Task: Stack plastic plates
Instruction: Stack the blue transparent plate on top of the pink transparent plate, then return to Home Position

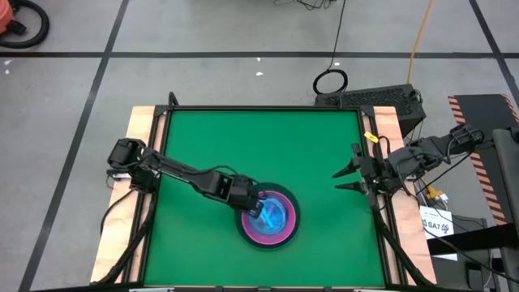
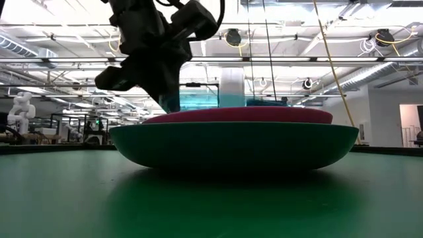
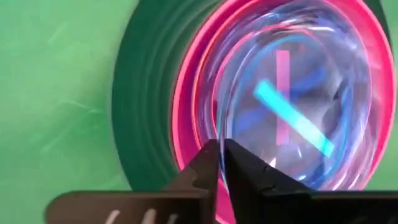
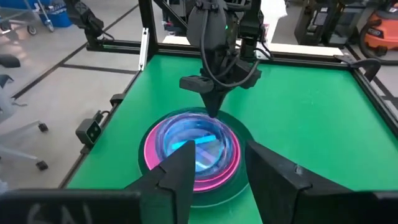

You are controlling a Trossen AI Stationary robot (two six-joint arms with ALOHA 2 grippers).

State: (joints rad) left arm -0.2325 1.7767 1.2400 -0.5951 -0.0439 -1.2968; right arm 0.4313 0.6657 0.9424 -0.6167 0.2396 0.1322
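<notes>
Left hand (image 1: 258, 206) pinched closed; right hand (image 1: 347, 179) spread apart.

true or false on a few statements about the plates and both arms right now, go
1. The plates sit nested in one stack. True.
2. The left gripper is over the stack, jaws close together. True.
3. The right gripper holds a plate. False: its jaws are open and empty, at the table's right edge.
4. The bottom plate is hot pink. False: the dark green plate is lowest.
5. A cyan plate lies alone on the table. False: none lies apart.
</notes>
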